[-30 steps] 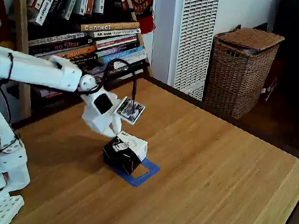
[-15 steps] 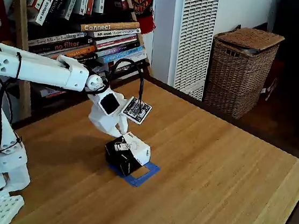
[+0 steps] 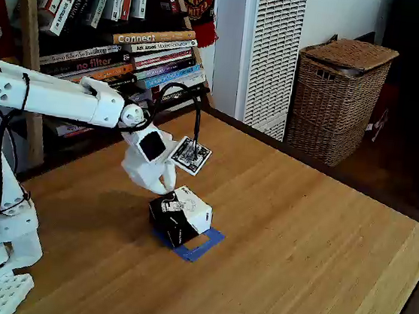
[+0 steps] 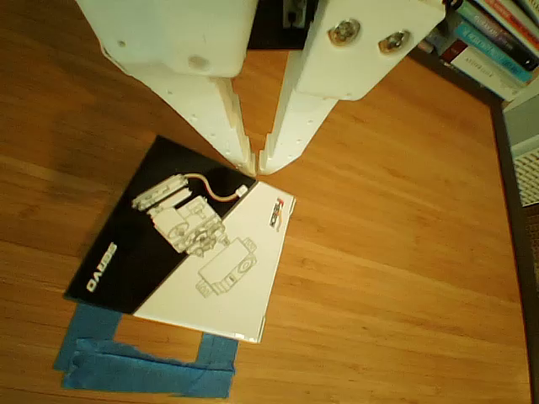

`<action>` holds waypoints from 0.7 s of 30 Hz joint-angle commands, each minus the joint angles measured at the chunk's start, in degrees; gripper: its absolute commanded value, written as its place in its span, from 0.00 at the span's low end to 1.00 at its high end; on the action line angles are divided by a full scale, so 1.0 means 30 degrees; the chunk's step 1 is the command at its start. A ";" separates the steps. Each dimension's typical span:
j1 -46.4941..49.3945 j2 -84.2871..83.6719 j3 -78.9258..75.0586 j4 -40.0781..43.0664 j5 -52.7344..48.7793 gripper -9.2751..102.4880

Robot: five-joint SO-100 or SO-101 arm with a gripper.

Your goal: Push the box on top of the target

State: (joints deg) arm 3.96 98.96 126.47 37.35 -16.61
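The white two-finger gripper (image 4: 255,160), fingertips nearly meeting, is touching the black-and-white cardboard box's (image 4: 194,248) edge, blue tape square (image 4: 147,366) opposite.

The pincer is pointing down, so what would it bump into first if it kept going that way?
Most likely the box. The pincer, closed, points at the box's top edge and seems to touch it already, though depth is hard to judge.
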 commanded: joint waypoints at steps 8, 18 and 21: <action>0.0410 0.1992 0.1260 0.0234 -0.0527 0.08; 0.0938 0.2842 0.2490 -0.0205 -0.1289 0.08; 0.1201 0.2871 0.2490 -0.0234 -0.1553 0.08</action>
State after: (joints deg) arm 6.86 105.29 134.21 37.35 -20.65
